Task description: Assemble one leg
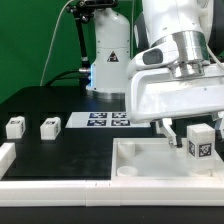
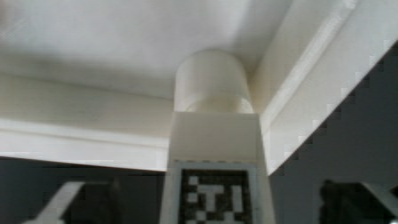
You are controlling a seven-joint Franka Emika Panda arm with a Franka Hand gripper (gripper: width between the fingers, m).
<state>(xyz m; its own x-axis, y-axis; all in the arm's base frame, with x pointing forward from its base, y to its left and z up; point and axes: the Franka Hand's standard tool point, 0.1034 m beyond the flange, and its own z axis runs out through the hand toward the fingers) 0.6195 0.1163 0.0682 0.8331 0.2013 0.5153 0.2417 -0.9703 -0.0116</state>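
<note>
Leg (image 1: 199, 147) stood upright at the corner of the square panel (image 1: 140, 170) on the exterior view's right | claw (image 1: 196, 132) hung directly over it, fingers parted with a gap each side, gripping nothing | leg's long axis ran straight down from claw toward panel.

From my console I see a plain green backdrop (image 1: 35, 45) standing well behind the gripper (image 1: 195, 135), and a matte black tabletop (image 1: 70, 150) spreading out beneath and beside it, all under soft, even light without hard shadows.
</note>
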